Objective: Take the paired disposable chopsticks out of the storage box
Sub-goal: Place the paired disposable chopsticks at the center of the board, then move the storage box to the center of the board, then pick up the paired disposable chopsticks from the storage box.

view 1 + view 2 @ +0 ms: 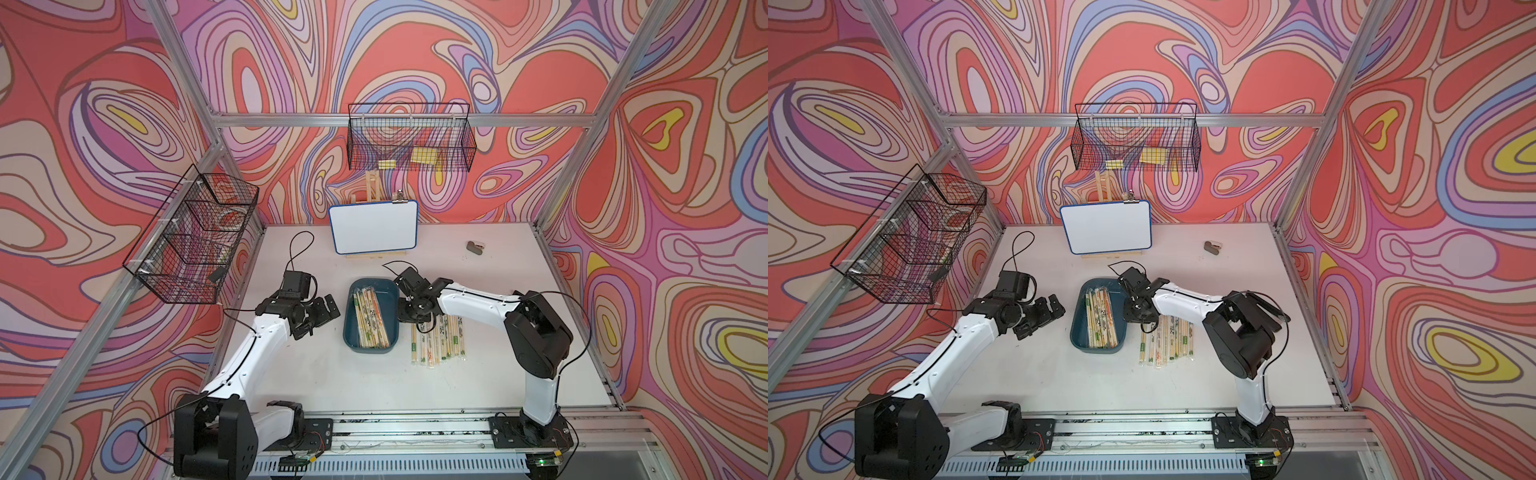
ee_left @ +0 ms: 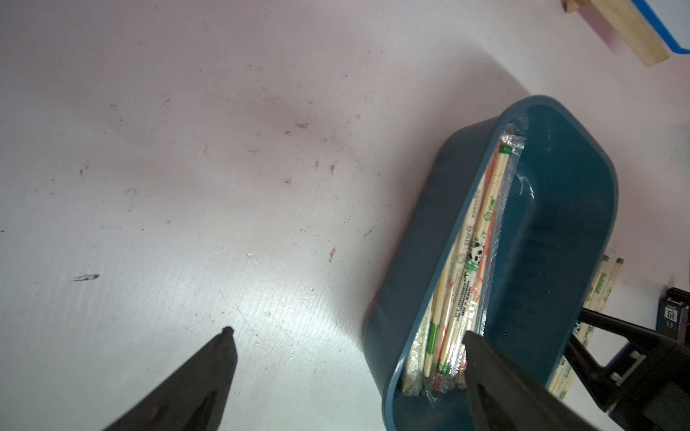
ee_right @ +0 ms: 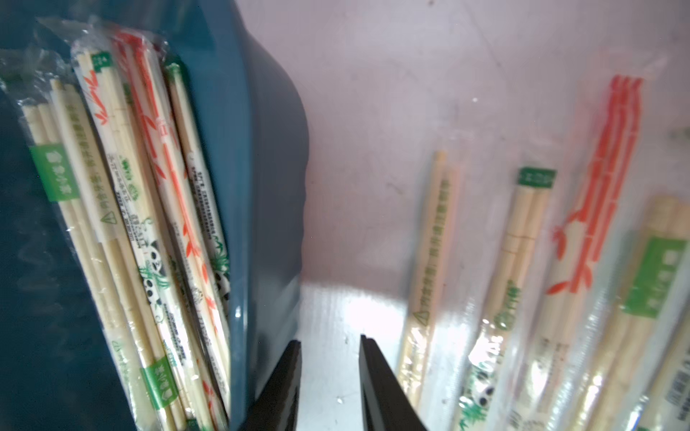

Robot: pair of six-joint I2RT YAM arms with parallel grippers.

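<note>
The storage box [image 1: 374,284] [image 1: 1077,328] is a teal tray at mid-table, holding several paired disposable chopsticks [image 1: 370,318] [image 1: 1099,318] in clear sleeves. More sleeved pairs [image 1: 438,340] [image 1: 1167,343] lie in a row on the table to its right. My right gripper [image 1: 409,318] [image 1: 1136,318] points down between the box and that row. In the right wrist view it [image 3: 329,339] is slightly open over bare table, with the box wall [image 3: 261,186] on one side and the loose pairs [image 3: 522,242] on the other. My left gripper [image 1: 322,318] [image 2: 347,332] hangs wide open and empty just left of the box [image 2: 410,239].
A small whiteboard on a wooden easel [image 1: 374,226] stands behind the box. One black wire basket [image 1: 409,139] hangs on the back wall and another [image 1: 191,237] on the left wall. A small grey object [image 1: 473,247] lies at the back right of the table.
</note>
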